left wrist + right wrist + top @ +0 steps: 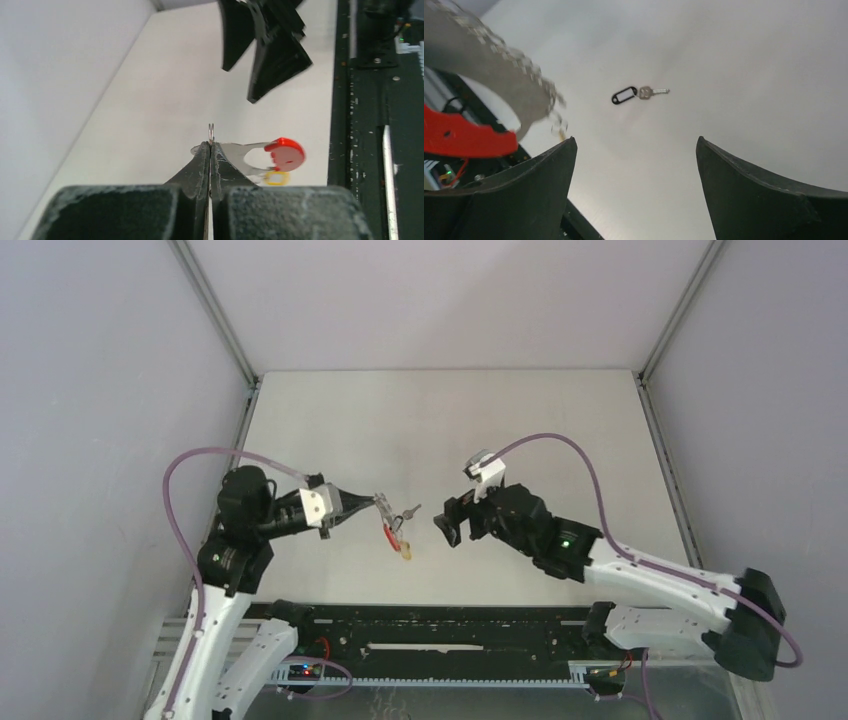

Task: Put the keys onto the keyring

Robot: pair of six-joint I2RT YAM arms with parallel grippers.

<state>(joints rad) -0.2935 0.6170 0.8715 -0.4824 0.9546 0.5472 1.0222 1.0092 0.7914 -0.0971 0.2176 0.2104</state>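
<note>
**Item 1, left of centre, top view.** The left gripper [378, 501] is pinched fully shut on a thin wire ring of the keyring [388, 533]. The red band hangs just under the tips. The yellow-tagged key [405, 551] dangles beside the band and is judged already threaded.

**Item 2, centre.** The black-tagged key [639, 93] lies loose on the table [450, 420], apart from the ring, and is not yet fitted.

**Item 3, right of centre.** The right gripper [450, 523] has its jaws spread wide, holds nothing and faces the ring.

**Progress.** Roughly half done; one key is left to pick up and thread.

**Room.** There is bare tabletop toward the upper frame. The side walls stand well apart from both arms. The black rail [450, 645] along the lower edge is the nearest obstacle.
</note>
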